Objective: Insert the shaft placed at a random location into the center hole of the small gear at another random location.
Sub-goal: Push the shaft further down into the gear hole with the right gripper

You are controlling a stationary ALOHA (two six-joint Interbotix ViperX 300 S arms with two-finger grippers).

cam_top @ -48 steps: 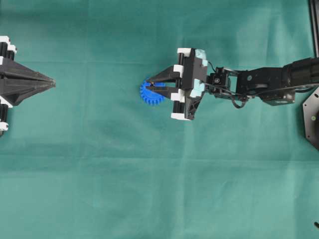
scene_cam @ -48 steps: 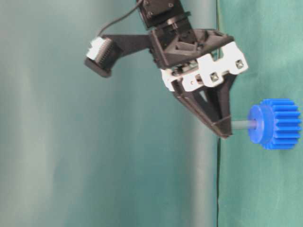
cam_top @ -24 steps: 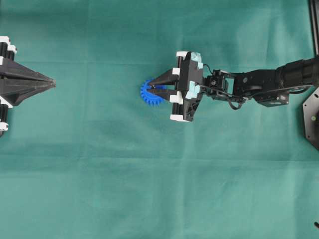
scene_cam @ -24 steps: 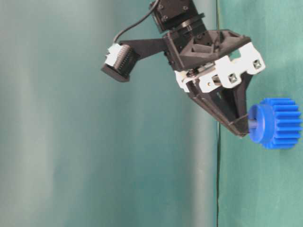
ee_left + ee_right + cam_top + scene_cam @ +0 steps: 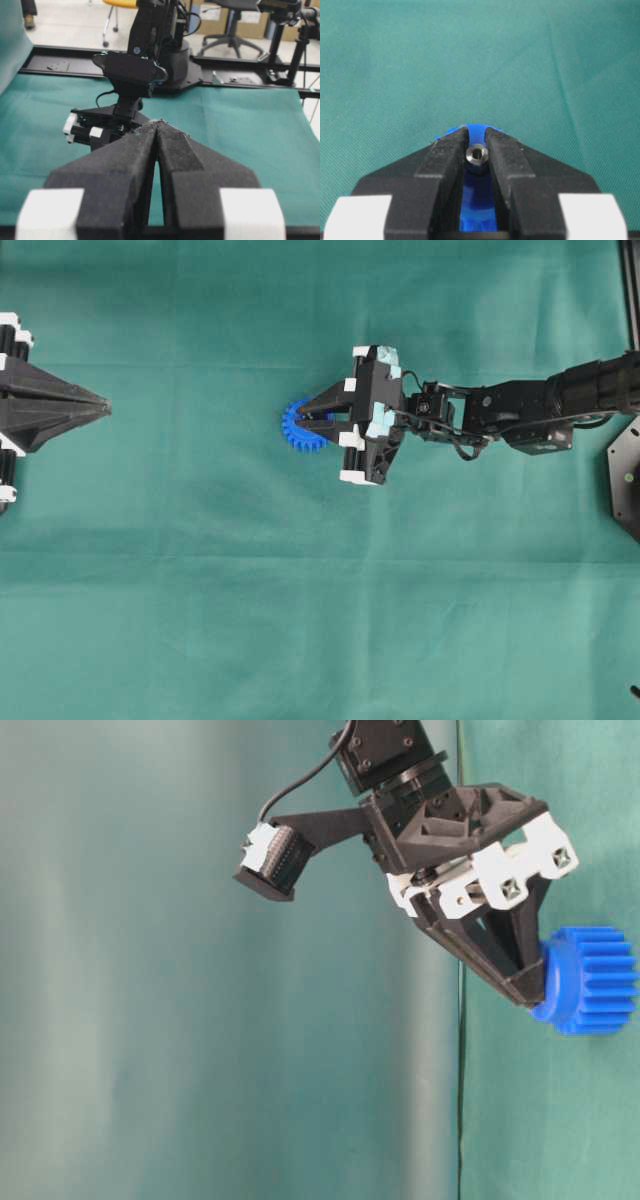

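Steel shaft point(image 5: 476, 153) sat pinched between my right pincer's point(image 5: 476, 150) fingertips, blue small gear point(image 5: 590, 982) directly beneath and touching them; I judged pressing further could tilt and jam the pin.

The bench point(image 5: 300, 620) is covered in matt green cloth, faintly creased. The gear point(image 5: 590, 982) is smooth, bright blue plastic. The pin point(image 5: 476, 153) is shiny grey metal. The right end effector point(image 5: 476, 145) has rough, matt black fingers point(image 5: 445, 160) and smooth white plastic blocks.
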